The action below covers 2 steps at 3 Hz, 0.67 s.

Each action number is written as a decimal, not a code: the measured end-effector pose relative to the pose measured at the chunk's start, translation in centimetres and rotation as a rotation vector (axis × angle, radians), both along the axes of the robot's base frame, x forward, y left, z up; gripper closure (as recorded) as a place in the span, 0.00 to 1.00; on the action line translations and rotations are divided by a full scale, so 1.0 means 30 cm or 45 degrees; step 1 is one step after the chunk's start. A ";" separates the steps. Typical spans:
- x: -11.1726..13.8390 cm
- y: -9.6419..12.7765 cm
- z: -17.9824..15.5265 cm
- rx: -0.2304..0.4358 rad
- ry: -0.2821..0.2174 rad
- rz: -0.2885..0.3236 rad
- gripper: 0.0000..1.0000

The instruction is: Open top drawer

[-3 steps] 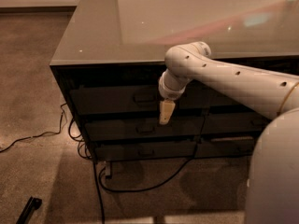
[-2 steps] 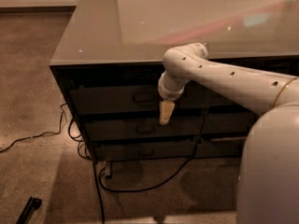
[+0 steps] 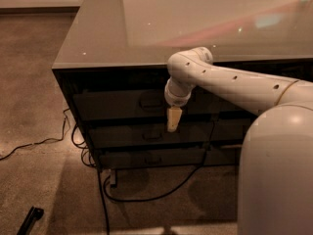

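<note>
The glossy desk fills the room's middle. The white arm reaches across its front edge from the right. The top drawer sits shut just under that edge. The gripper hangs down just right of the drawer's pull, wide open and empty.

one view: high, from behind the arm, looking down on the cabinet top and front, near; gripper mid-frame before the drawer fronts.
</note>
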<state>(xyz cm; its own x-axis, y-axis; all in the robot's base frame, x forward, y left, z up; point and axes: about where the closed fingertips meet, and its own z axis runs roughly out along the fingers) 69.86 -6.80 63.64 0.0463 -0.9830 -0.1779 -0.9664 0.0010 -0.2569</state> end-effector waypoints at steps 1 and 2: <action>-0.021 0.006 -0.036 -0.029 0.036 0.037 0.18; -0.047 -0.009 -0.023 -0.015 0.065 0.042 0.41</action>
<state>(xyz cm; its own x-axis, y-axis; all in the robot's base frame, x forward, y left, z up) 68.46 -7.08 62.95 0.0702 -0.9831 -0.1691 -0.9778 -0.0342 -0.2068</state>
